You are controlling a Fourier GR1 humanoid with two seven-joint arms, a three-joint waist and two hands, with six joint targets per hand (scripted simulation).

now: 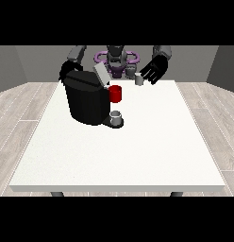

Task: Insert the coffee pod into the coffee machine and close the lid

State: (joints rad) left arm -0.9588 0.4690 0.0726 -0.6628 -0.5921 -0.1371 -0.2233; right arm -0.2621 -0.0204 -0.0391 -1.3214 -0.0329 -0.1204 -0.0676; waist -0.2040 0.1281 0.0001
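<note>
From the front you see the black coffee machine on the white bench, its lid raised. The grey coffee pod stands just beside the spread-fingered hand at the view's right. You cannot tell the other hand's state.

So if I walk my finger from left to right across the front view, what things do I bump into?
The hand at the view's left → black coffee machine → red cup → small grey pod → the hand at the view's right. I left out the grey cup under the machine's spout, since it overlaps the red cup's place.
</note>
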